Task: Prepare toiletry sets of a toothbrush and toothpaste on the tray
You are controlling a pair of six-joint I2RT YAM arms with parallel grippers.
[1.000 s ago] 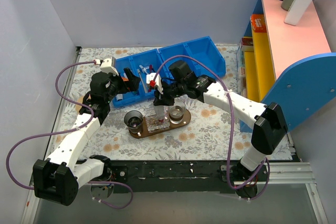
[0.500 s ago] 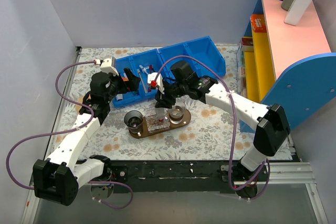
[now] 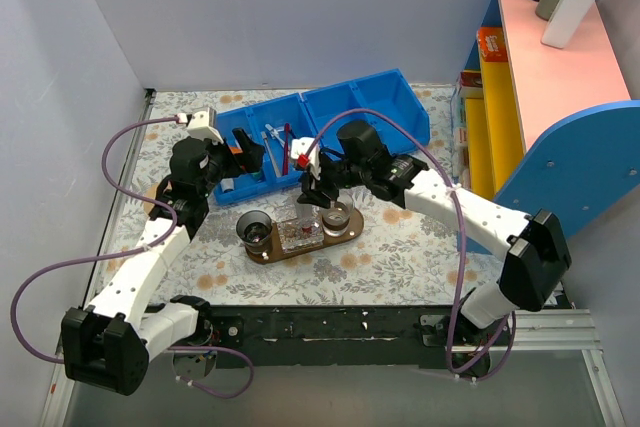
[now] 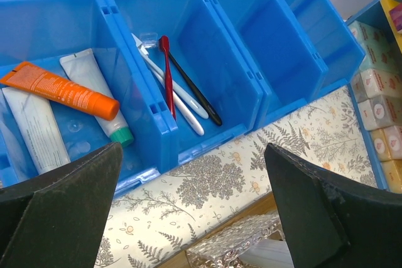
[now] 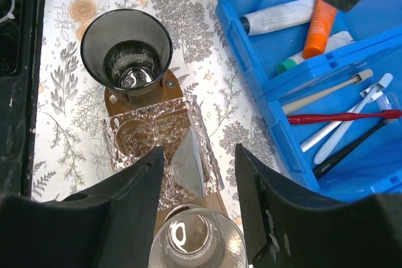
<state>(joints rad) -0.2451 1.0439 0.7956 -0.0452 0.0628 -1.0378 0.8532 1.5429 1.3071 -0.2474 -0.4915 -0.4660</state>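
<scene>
Floral cloth covers the table. My right gripper hangs part-open and empty above the tray, which is mostly hidden under a crinkled box. The grey wedge inside looks like the toothpaste, but it is hard to tell. My left gripper gapes wide and empty over the bin holding the toothpaste tubes.

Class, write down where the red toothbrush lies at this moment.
In the left wrist view, the red toothbrush lies in the blue bin beside the white toothbrushes and the dark toothbrush, one compartment over from the orange tube.

The left tool is held forward with jaws spread wide; the right tool is held at a slant, jaws parted.
</scene>
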